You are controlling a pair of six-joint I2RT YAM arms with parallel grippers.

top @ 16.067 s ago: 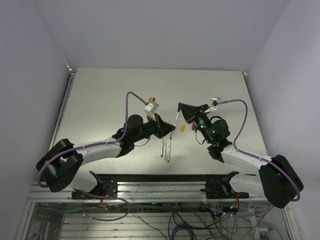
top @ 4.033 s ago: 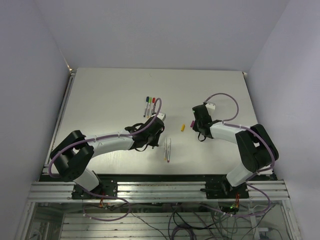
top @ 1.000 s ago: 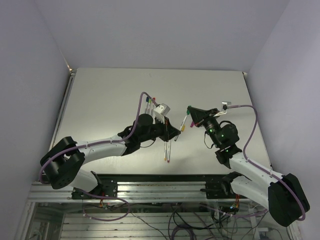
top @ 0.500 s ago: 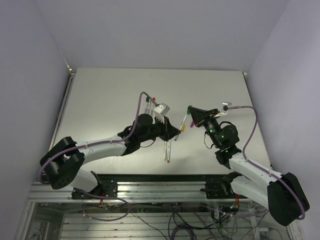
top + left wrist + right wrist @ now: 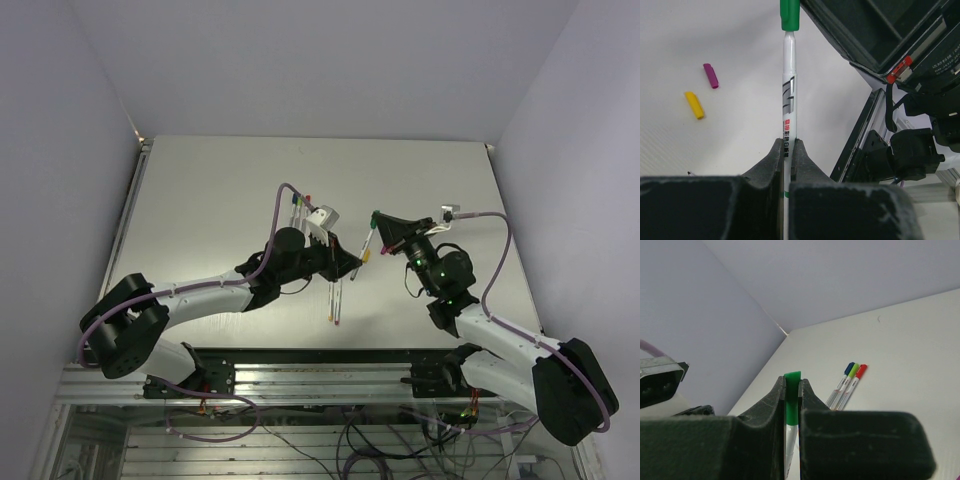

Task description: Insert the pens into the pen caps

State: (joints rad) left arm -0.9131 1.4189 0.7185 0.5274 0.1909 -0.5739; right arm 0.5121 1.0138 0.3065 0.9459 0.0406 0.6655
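My left gripper (image 5: 788,147) is shut on a white pen (image 5: 789,100) and holds it raised above the table. A green cap (image 5: 789,15) sits on the pen's far end. My right gripper (image 5: 792,385) is shut on that green cap (image 5: 792,400), with the pen's white barrel (image 5: 789,450) below it. In the top view the two grippers, left (image 5: 350,268) and right (image 5: 377,220), face each other with the pen (image 5: 365,243) between them. A yellow cap (image 5: 694,104) and a purple cap (image 5: 710,75) lie loose on the table.
Three capped pens (image 5: 847,382) with blue, light green and red caps lie side by side at the back (image 5: 298,208). Two uncapped pens (image 5: 334,300) lie on the table near the left arm. The table's front rail (image 5: 320,355) lies close in front of them.
Almost nothing. Both grippers keep their hold on the pen and the green cap; the right wrist has shifted very slightly.
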